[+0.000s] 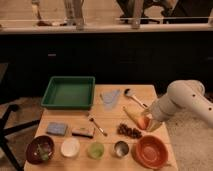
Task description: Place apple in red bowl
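table [75, 119]: light wood, carries all | back left: green tray [69, 92] | back centre: pale cloth [110, 98], ladle [133, 97] | middle: blue sponge [57, 128], dark block [82, 132], spoon [97, 126], grapes [129, 131], corn [131, 115] | front row, left to right: maroon bowl [40, 149], white bowl [70, 147], green cup [96, 150], metal cup [121, 148], red bowl [151, 151] | gripper [145, 122]: shut on apple [143, 122], well above table right of grapes

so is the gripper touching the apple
Touching. The camera view shows the gripper shut on the apple, held above the table just behind the red bowl.
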